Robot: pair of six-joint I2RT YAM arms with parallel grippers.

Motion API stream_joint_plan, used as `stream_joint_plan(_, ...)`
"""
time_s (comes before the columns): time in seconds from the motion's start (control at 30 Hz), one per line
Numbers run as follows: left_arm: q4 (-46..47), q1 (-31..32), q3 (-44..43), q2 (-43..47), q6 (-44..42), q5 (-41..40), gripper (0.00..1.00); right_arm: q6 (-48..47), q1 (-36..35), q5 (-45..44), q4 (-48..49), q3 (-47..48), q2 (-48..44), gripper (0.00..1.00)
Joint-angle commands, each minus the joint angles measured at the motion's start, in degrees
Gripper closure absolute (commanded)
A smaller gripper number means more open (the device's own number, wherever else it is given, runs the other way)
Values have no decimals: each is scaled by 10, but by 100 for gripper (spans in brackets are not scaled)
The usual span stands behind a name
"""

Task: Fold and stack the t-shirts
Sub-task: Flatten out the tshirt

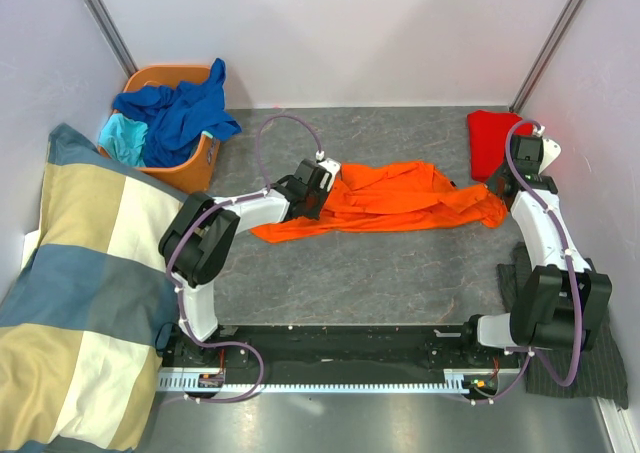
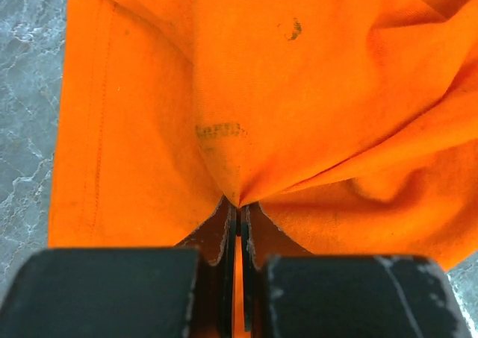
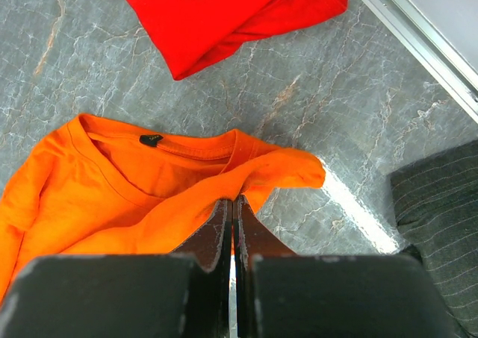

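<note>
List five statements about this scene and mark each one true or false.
1. The left fingers pinch the orange t-shirt. True.
2. The red t-shirt lies in the basket. False: it lies on the table, far from the basket.
3. The right fingers stand wide open. False: they are shut on the orange t-shirt near its collar.
4. The basket holds blue clothes. True.
5. The orange t-shirt is neatly folded. False: it lies rumpled, stretched between the two arms.
</note>
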State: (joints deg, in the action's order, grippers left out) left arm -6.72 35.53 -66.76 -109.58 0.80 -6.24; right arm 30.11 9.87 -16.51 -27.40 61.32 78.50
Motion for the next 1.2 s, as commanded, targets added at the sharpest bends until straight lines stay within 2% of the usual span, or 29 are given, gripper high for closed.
stream_joint_plan(0.0, 6, 2, -5, 18, -5, -54, 98, -2, -2, -3, 16, 4, -4, 100)
stream_joint_plan(0.1, -28, 0, -21, 55, -7, -78, 98, 0, -2, 7, 17, 13, -12, 100)
stream_joint_plan(0.43, -147, -36, -93, 282, -89, -105, 98, 14, -12, 49, -11, 72, -65, 100)
stream_joint_plan(0.63, -210, -44, -120, 344, -111, -120, 98, 16, -13, 101, -21, 136, -106, 100)
stream_joint_plan(0.8, -218, -49, -79, 380, -105, -81, 98, 16, -13, 145, -42, 176, -106, 100)
stream_joint_plan(0.93, -220, -49, -22, 380, -66, -27, 98, 14, -13, 148, -48, 143, -117, 100)
stream_joint_plan(1.17, -199, -50, 39, 370, -26, -31, 98, 2, -13, 129, -46, 106, -118, 100)
